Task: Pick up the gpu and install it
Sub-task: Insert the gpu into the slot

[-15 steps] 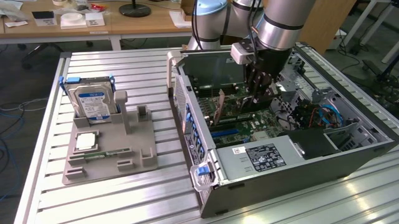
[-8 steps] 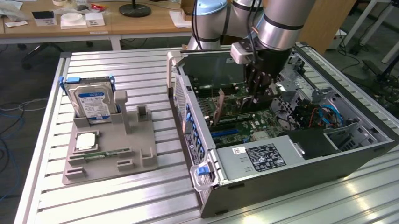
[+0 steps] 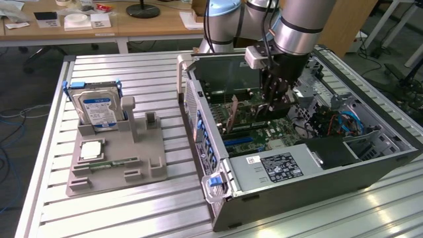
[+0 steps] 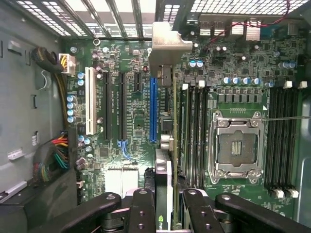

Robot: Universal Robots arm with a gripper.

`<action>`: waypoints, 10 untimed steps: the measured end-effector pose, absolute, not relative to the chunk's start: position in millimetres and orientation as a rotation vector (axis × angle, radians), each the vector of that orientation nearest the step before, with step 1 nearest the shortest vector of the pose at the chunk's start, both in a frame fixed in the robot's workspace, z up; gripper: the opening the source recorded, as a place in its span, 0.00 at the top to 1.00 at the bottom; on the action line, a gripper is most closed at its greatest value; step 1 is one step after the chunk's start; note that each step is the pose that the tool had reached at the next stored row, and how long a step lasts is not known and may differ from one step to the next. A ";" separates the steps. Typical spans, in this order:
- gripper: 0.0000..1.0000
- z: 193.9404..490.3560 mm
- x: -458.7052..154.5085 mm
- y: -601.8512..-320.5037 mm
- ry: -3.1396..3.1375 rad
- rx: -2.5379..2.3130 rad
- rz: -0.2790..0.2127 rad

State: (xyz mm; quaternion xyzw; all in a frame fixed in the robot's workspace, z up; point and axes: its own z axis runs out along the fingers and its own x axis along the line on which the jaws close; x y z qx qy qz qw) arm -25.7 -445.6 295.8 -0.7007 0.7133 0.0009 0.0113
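Observation:
The gpu (image 4: 166, 160) shows edge-on in the wrist view. Its silver bracket (image 4: 164, 44) is still short of the case's rear grille, and its thin green board runs back between my fingers. My gripper (image 4: 167, 206) is shut on the gpu, one black finger (image 4: 143, 208) on each side. The card stands upright over the motherboard (image 4: 131, 121), right beside the long blue slot (image 4: 153, 109). It is not yet seated. In the exterior view my gripper (image 3: 276, 101) reaches down inside the open computer case (image 3: 317, 198), with the gpu (image 3: 248, 116) hanging below it.
A grey holder tray (image 3: 116, 158) on the exterior view's left carries a hard drive (image 3: 99, 109), a CPU (image 3: 92, 148) and a memory stick (image 3: 109, 162). Inside the case are the power supply (image 3: 278, 166), the CPU socket (image 4: 236, 145), memory slots (image 4: 194, 131) and cable bundles (image 4: 53, 155).

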 end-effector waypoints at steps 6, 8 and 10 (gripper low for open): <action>0.73 295.0 -28.7 -446.9 2.224 -2.186 0.002; 0.73 294.4 -29.5 -447.8 2.224 -2.186 0.003; 0.73 294.0 -29.9 -448.0 2.224 -2.186 0.002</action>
